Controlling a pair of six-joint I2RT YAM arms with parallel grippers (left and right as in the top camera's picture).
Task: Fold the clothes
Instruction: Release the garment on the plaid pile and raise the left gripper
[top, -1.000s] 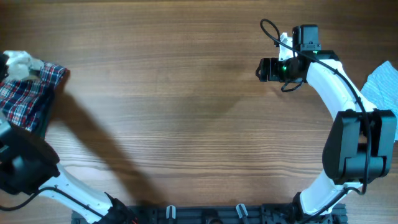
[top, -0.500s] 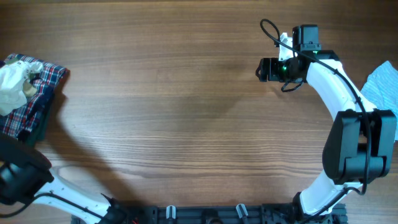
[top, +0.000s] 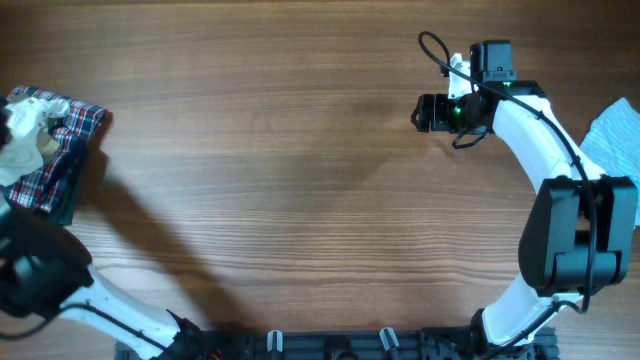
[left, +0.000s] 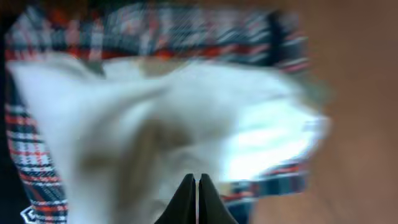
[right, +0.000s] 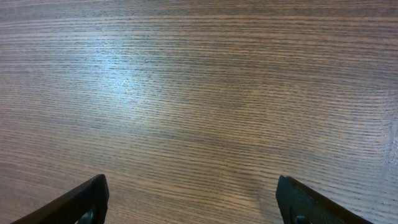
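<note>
A crumpled cream-white shirt (top: 20, 135) lies on top of a red-and-blue plaid garment (top: 62, 140) at the table's far left edge. In the left wrist view the cream shirt (left: 155, 118) fills the blurred middle, with the plaid garment (left: 186, 34) around it. My left gripper (left: 198, 177) hangs just over the cream cloth, its black fingertips pressed together with nothing showing between them. My right gripper (top: 420, 112) stands open over bare wood at the upper right, and the right wrist view (right: 193, 186) shows only table between its fingers. A pale blue garment (top: 615, 135) lies at the right edge.
The left arm's dark body (top: 35, 270) reaches over the table's lower left corner. The right arm (top: 540, 130) curves along the right side. A black rail (top: 330, 345) runs along the near edge.
The cream shirt has come down from the pile's far end and spread over the plaid garment. The left arm's body shifted at the lower left. The right arm has not moved.
</note>
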